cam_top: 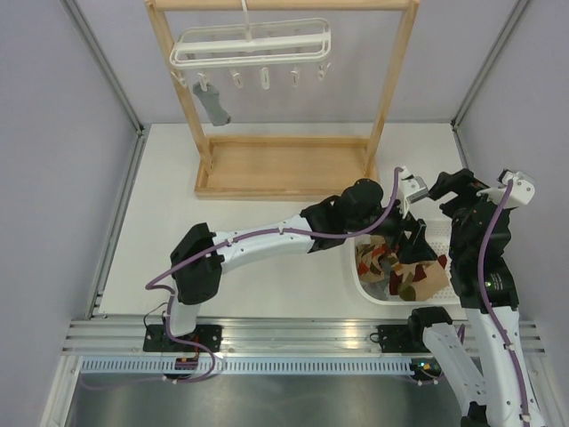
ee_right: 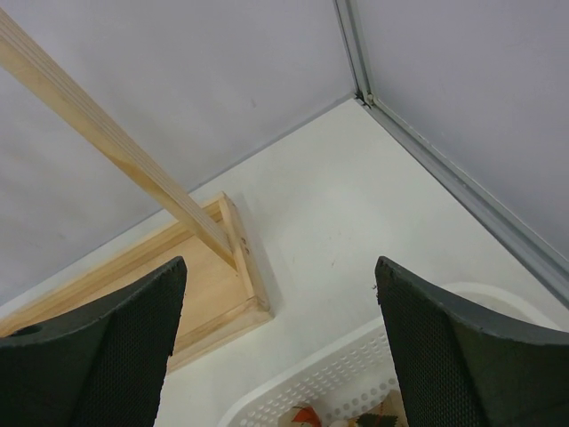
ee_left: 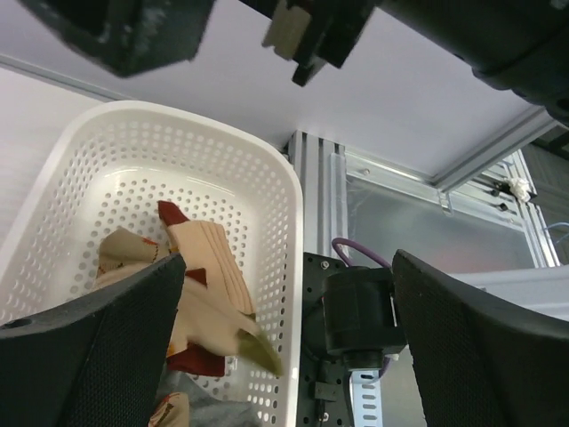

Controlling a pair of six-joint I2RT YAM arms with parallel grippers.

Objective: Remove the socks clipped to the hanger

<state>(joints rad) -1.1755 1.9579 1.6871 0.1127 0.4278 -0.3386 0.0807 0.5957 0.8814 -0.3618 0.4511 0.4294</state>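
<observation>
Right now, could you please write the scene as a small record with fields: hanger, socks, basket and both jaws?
hanger: white hanger, hooked on the wooden rack
still clipped: one grey sock, near the hanger's left end
other clips: the clips in view hold nothing
basket: white basket, on the right, holding several patterned socks
left jaws: open, over the basket, gripping nothing
right jaws: open, empty, pointing toward the rack
left to do: unclip the grey sock

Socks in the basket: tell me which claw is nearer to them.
Left. The left claw hangs open directly over the socks in the basket. The right claw is farther off, by the basket's far rim, facing the wooden rack.
</observation>
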